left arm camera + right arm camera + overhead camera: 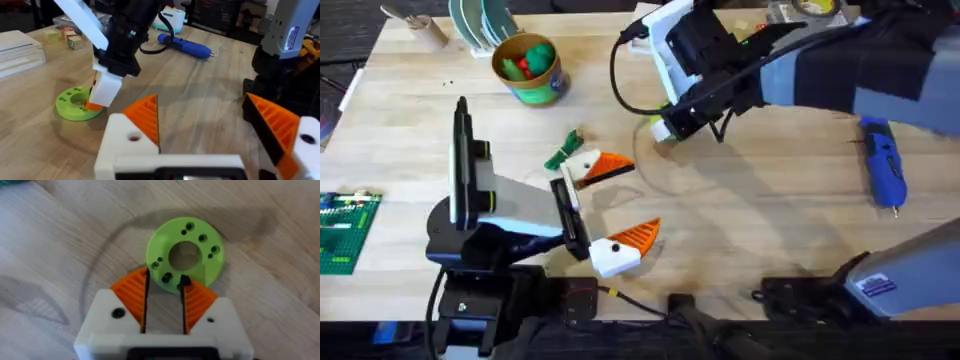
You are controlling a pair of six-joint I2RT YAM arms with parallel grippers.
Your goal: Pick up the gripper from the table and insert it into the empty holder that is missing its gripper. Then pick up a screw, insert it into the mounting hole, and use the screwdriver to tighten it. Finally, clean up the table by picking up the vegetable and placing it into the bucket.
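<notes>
- Orange ribbed fingers of the right gripper (165, 277) stand a narrow gap apart over the near edge of the green disc (210, 265), clamping nothing I can be sure of.
- A small dark bit (184, 281), probably a screw, sits at one fingertip. It would be light, hard and slippery, so pinch it squarely across the shank.
- The blue screwdriver (883, 165) lies at three o'clock of that gripper. It looks stiff and smooth, and is best gripped mid-barrel.
- The left gripper (640, 195), at seven o'clock, is spread wide and empty.
- The green vegetable (563, 150) is at nine o'clock and the bucket (528, 68) at ten.
</notes>
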